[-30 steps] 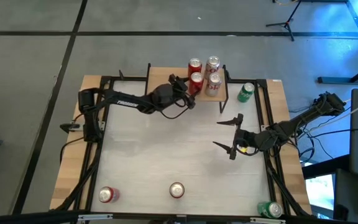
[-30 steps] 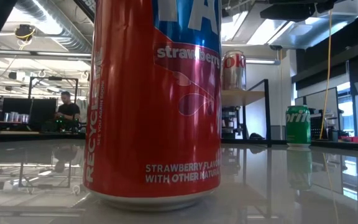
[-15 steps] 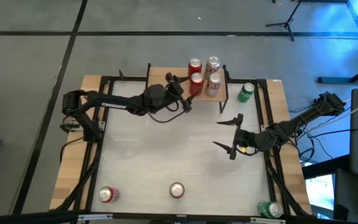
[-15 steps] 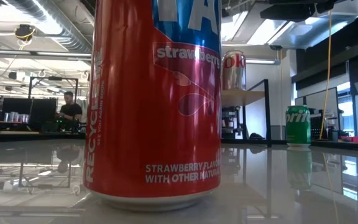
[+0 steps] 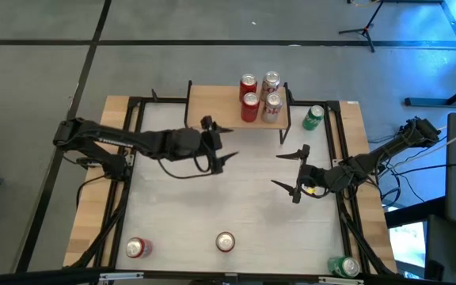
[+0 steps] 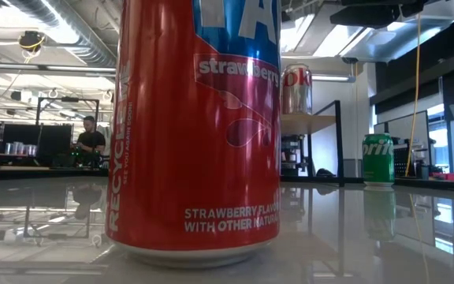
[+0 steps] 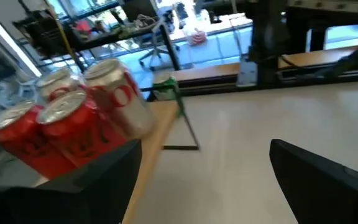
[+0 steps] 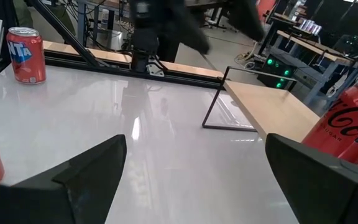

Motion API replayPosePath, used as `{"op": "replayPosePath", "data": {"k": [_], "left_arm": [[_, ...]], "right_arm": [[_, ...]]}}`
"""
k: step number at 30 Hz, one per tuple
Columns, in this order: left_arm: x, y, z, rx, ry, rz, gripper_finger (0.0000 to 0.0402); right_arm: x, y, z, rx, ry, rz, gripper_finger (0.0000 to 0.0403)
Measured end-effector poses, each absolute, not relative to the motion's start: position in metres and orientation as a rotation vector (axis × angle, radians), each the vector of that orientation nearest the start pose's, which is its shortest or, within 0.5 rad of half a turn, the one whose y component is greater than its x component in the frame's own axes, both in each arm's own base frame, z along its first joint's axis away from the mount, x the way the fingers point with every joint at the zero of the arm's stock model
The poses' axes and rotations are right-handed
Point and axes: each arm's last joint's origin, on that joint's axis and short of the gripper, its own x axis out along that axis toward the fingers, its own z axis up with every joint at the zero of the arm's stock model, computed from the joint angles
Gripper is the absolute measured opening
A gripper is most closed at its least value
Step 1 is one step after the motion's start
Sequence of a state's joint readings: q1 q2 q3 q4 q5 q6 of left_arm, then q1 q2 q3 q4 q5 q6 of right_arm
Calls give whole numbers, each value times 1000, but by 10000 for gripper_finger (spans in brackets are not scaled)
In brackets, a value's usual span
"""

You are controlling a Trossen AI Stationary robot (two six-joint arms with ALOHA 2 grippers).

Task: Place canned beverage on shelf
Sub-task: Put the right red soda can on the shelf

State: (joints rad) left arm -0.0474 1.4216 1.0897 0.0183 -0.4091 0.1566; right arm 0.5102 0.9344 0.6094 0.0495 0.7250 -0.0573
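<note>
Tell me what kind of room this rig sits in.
Probably a robotics lab or workshop, not a shop. The low view shows exposed ceiling ducting and a person at a bench; the right wrist view shows an equipment rack with green lights.

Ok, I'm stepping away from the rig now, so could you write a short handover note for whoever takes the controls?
Left gripper: open, empty, over the table just in front of the shelf.
Right gripper: open, empty, waiting over the table's right side.
Done: four cans stand together on the shelf's right end.
Left: a green can stands on the table beside the shelf; along the near edge are two red cans and another green can. The shelf's left part is bare.
</note>
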Motion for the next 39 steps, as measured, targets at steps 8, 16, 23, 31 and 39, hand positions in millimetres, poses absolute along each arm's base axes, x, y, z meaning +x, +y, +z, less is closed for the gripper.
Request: {"op": "replayPosePath", "data": {"k": [8, 16, 23, 31, 39], "left_arm": [[323, -32, 312, 113, 298, 222, 344], [327, -51, 297, 71, 378, -24, 344], [329, -90, 276, 2, 467, -145, 344], [318, -127, 272, -86, 481, -135, 344], [314, -169, 261, -128, 439, -161, 344]], "right_arm": [[185, 82, 271, -210, 226, -197, 381], [185, 82, 271, -214, 226, -197, 381], [185, 82, 270, -206, 226, -198, 381], [195, 88, 261, -145, 247, -165, 381], [203, 96, 253, -56, 267, -69, 381]]}}
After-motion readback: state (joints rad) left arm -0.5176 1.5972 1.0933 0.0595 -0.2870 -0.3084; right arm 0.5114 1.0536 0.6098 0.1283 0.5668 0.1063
